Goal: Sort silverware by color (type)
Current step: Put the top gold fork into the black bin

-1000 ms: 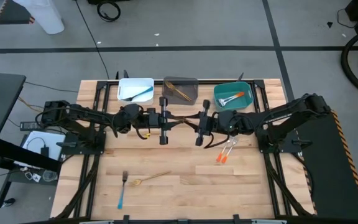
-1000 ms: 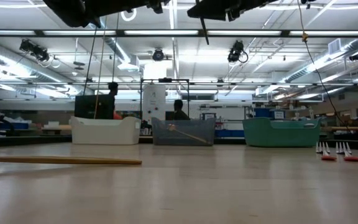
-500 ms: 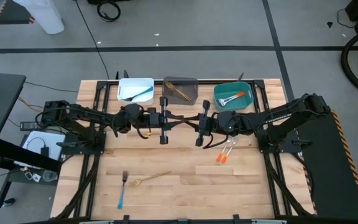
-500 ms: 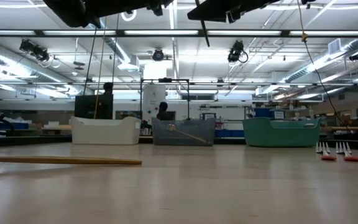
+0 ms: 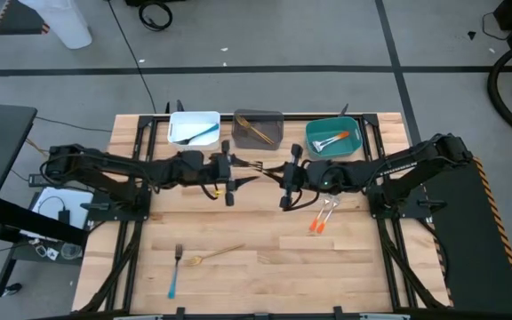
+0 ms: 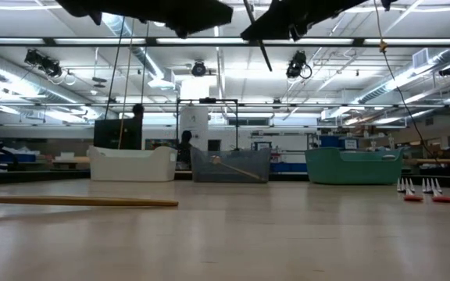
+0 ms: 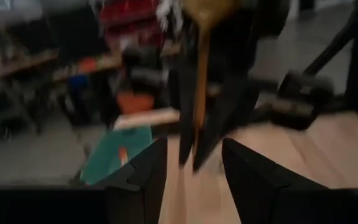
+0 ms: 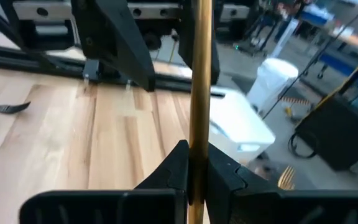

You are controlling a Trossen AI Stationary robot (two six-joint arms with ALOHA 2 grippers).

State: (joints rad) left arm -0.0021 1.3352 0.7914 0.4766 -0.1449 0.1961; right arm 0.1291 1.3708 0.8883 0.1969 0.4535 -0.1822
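Two grippers mid-table; right gripper (image 8: 191, 177) pinches gold utensil (image 8: 200, 74).

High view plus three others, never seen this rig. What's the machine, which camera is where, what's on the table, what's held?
Two dark robot arms work at a wooden table. One camera looks down from above, one sits at table height, and one rides on each wrist. At the back stand a white bin, a grey bin and a teal bin. Loose: orange-handled utensils, a blue-handled fork, a loose gold utensil. In mid-air the right gripper is shut on the held gold utensil; the left gripper faces it, open.
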